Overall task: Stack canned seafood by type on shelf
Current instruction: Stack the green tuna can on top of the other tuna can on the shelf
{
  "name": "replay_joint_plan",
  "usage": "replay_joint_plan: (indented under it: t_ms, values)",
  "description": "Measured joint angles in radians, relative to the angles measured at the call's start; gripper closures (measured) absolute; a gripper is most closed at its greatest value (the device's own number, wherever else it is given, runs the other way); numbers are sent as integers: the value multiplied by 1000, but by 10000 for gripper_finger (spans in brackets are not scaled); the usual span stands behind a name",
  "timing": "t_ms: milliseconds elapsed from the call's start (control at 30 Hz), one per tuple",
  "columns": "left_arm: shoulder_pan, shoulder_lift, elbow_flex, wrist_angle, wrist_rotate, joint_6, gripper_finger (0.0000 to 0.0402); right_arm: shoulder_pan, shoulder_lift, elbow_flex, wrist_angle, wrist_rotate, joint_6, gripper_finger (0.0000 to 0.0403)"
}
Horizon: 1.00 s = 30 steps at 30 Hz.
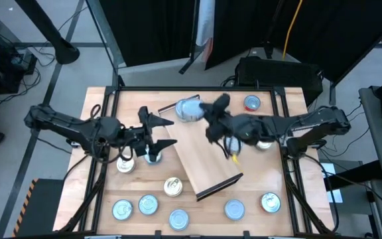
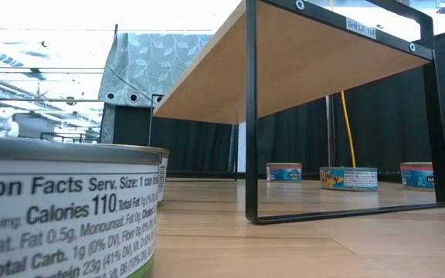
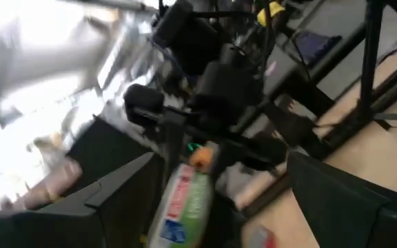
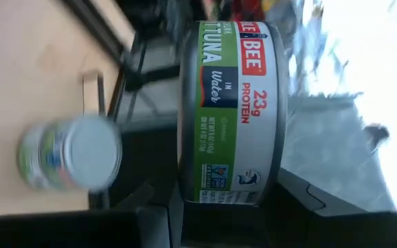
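The shelf (image 1: 204, 156), a light-wood board on thin dark legs, stands slantwise in the middle of the table; the low view shows its underside (image 2: 315, 62). My right gripper (image 1: 204, 114) reaches in from the right and is shut on a tuna can (image 1: 190, 109) with a green and white label (image 4: 229, 110), held over the shelf's far end. My left gripper (image 1: 156, 129) stands open just left of the shelf, a short way from that can (image 3: 185, 200), and touches nothing. Several blue-topped cans lie loose on the table. My right gripper pinches the tuna can between its two fingers, one on each flat face, beside the can's rim (image 4: 188, 189). The fingers come roughly level from the table's right side. The can is held upright with its label wall toward the wrist camera, lifted clear of shelf and table.
Loose cans (image 1: 125, 164) (image 1: 172, 186) stand along the near edge (image 1: 179, 218), (image 1: 235, 209), (image 1: 270, 201), left of the shelf, (image 1: 152, 156),, and at the far right (image 1: 252, 103). One can (image 2: 64, 208) stands close to the low camera. Dark frame rails (image 1: 101, 166) border the table.
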Motion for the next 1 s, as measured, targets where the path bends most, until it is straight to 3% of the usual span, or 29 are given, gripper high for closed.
replay_joint_plan:
  t_ms: [167, 367, 600, 1000]
  values:
    - [-28, -37, 0, -131, -159, -203, 79, -148, 21, 0, -108, -156, 97, 273]
    - [-29, -49, 0, -135, -278, -239, 80, -259, 109, 0, -98, -285, 59, 273]
    - [-25, -48, -1, -175, -310, -252, 80, -295, 215, 2, -88, -239, -9, 273]
    - [-25, -48, -1, -176, -312, -251, 80, -250, 236, 2, -77, -200, -55, 268]
